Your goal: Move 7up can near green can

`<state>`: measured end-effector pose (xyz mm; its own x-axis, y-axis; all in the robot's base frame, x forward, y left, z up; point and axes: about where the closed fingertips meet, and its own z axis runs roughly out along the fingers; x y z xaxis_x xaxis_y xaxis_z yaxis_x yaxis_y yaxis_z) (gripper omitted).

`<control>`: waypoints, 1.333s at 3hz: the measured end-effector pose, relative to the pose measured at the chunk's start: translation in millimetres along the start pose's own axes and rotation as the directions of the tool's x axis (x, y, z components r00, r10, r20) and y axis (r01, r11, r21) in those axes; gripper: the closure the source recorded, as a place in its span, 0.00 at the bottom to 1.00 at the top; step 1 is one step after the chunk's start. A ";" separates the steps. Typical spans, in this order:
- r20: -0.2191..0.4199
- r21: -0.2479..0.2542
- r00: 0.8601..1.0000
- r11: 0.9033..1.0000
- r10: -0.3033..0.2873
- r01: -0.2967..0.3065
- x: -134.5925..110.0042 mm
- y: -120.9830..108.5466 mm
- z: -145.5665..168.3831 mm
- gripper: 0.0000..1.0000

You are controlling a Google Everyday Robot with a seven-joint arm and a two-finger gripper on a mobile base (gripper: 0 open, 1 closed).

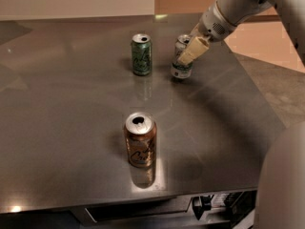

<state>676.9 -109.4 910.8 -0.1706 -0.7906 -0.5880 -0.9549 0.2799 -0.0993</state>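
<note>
The green can (141, 55) stands upright at the back middle of the steel table (71, 109). The 7up can (181, 65), white with green lettering, is a short way to its right, tilted slightly and held. My gripper (187, 55) reaches in from the upper right and is shut on the 7up can; one cream finger (192, 50) crosses the can's front and hides part of it.
A brown-orange can (140, 140) stands upright near the table's front edge. The table's right edge runs diagonally past the arm (238, 6). A pale rounded part of the robot (283, 180) fills the lower right corner.
</note>
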 end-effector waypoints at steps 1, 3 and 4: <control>0.008 -0.034 1.000 0.999 -0.021 0.022 -16.2 2.0 13.9 1.00; -0.008 -0.080 0.999 0.995 -0.054 0.053 -34.0 4.6 34.2 0.62; -0.013 -0.099 0.998 0.993 -0.059 0.057 -35.7 4.9 40.9 0.39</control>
<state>688.2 -57.5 898.5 -0.1174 -0.8126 -0.5709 -0.9824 0.1790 -0.0527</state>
